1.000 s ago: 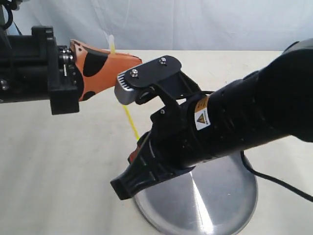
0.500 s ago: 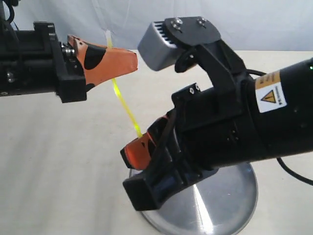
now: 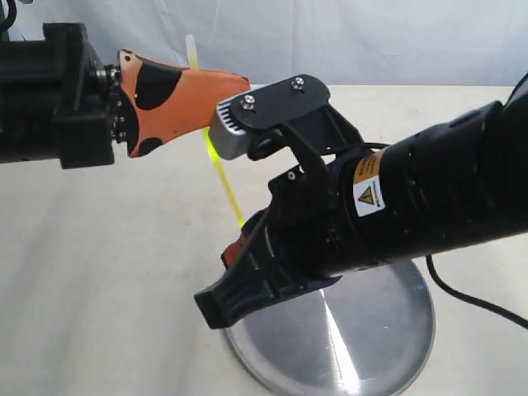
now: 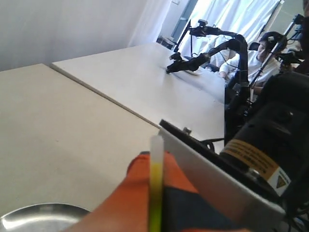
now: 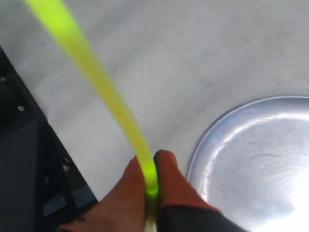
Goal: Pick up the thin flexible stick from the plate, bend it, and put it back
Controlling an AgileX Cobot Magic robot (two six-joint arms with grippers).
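Note:
The thin yellow-green stick (image 3: 224, 186) hangs in the air above the table, held at both ends. My left gripper (image 3: 216, 91) is shut on its upper part, and the stick's pale tip (image 4: 156, 145) pokes out past the orange fingers (image 4: 130, 203). My right gripper (image 5: 150, 166) is shut on its lower end, the stick (image 5: 101, 87) curving away from it. In the exterior view the right gripper (image 3: 239, 243) sits just past the left rim of the silver plate (image 3: 371, 346), which lies below it on the table.
The right arm's wrist camera bracket (image 3: 272, 120) stands close beside the left gripper's fingers. The plate (image 5: 260, 159) lies bare on the white table (image 3: 99, 272). A second table with another robot arm (image 4: 203, 53) and a seated person shows far off.
The right arm's wrist has dropped and swung back, bringing its camera bracket down beside the left fingers. The left gripper shifted slightly right. The stick stays held at both ends.

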